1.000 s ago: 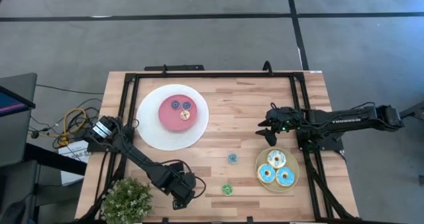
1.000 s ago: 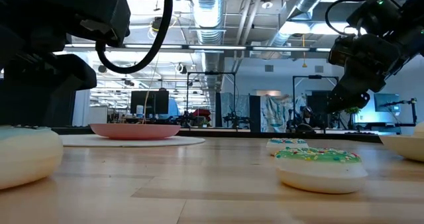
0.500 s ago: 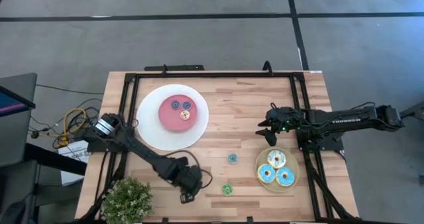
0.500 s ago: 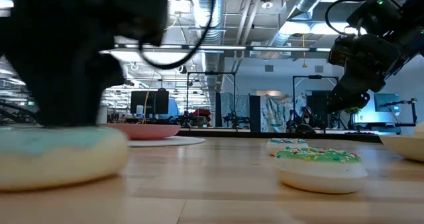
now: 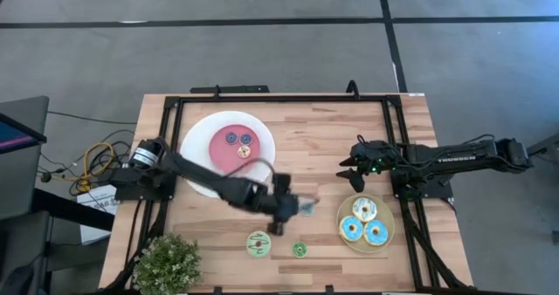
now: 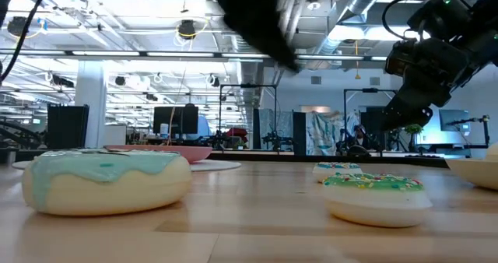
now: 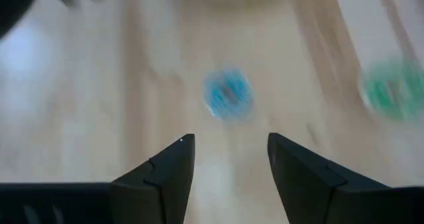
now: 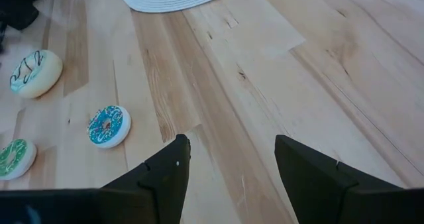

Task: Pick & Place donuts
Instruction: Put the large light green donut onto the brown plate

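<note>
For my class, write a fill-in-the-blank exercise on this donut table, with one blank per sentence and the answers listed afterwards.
1. The tan plate holds ___ iced donuts.
2. The small donuts on the white plate lie on its ___ centre.
3. The left hand hovers, fingers open, over the small ___ donut.
4. The pale green donut lies near the table edge between the small green donut and the ___.

Missing words: three; pink; blue; plant
</note>
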Controlling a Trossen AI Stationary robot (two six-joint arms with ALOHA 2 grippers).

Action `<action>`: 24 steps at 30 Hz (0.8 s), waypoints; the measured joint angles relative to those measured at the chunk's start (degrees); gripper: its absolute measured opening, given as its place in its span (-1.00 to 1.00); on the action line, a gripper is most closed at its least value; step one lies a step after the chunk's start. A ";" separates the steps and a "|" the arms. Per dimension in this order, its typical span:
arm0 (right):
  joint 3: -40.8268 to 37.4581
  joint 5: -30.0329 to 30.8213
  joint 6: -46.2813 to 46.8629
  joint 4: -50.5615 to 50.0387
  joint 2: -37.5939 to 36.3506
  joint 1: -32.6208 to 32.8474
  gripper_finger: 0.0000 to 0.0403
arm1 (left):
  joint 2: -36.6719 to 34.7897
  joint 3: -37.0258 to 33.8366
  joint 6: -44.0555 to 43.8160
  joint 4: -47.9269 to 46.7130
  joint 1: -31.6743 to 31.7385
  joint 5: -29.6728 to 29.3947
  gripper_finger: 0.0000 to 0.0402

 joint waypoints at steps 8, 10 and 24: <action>0.00 0.00 0.00 0.00 0.00 0.00 0.04 | -0.13 4.08 1.37 12.27 6.05 8.64 -0.08; 0.00 0.00 0.00 0.00 0.00 0.00 0.04 | -0.11 4.58 1.12 7.10 6.16 8.32 -0.08; 0.00 0.00 -0.02 0.00 0.00 -0.01 0.04 | -0.04 7.87 -30.65 -28.22 -3.31 5.99 -0.08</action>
